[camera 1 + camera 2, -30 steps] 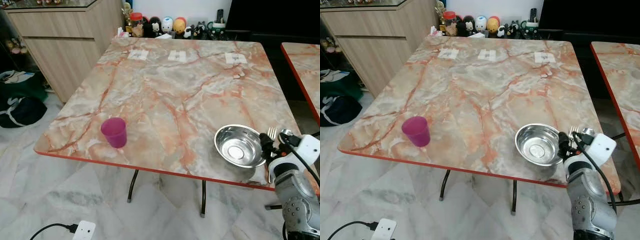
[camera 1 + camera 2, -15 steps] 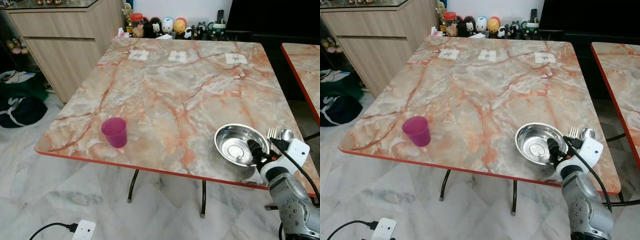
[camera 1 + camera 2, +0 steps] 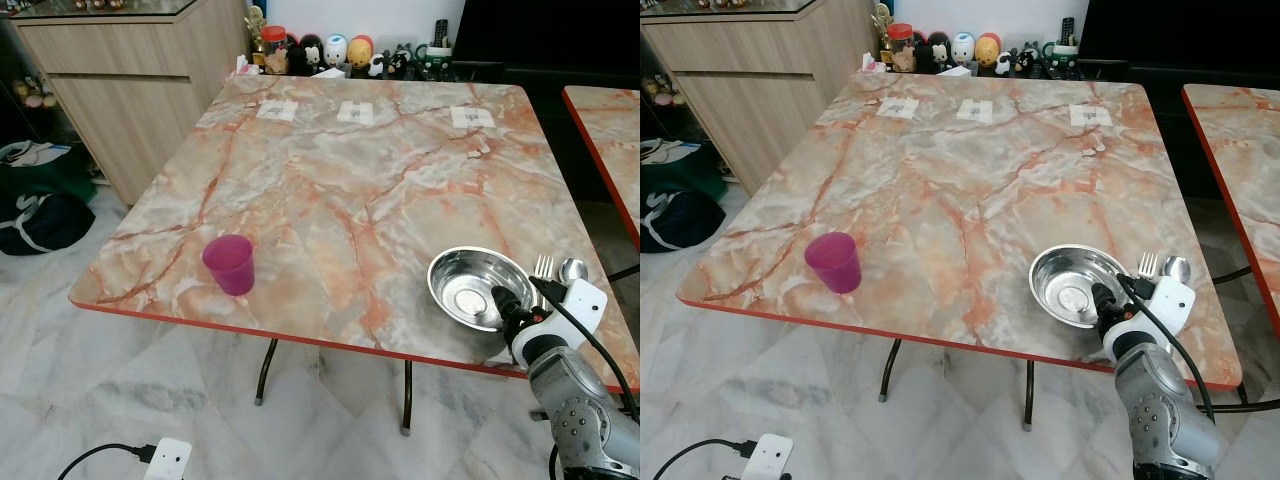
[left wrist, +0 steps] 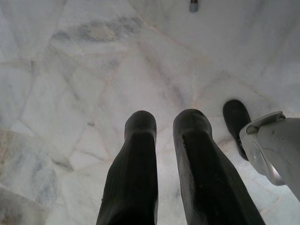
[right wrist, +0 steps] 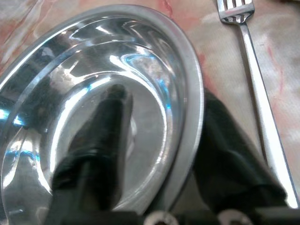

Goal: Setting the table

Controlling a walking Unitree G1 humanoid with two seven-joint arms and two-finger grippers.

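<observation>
The right gripper (image 5: 154, 154) stands astride the rim of the round shiny steel bowl (image 3: 478, 289): one black finger (image 5: 101, 136) lies inside the bowl and the other (image 5: 229, 154) outside it, on the marble, so the fingers are narrowly apart with the rim between them. I cannot tell if they already press the metal firmly.

To do this step well, I judge that the fingers should close squarely on the rim, deep enough that the thin edge does not slip out. The bowl should then be lifted level or slid gently, because smooth steel can turn in a two-finger hold. The outer finger lies just beside the silver metal fork (image 5: 255, 89), so any move should go away from the fork and from the silver spoon (image 3: 573, 268) next to it.

The right arm comes up from below the near edge of the pink-veined marble table (image 3: 350, 170), wrist bent toward the bowl. The bowl sits near the table's front right corner. A magenta plastic cup (image 3: 229, 264) stands well apart, near the front left edge.

The left gripper (image 4: 161, 136) hangs idle over the white marble floor (image 4: 93, 70), its fingers a little apart and holding nothing.
</observation>
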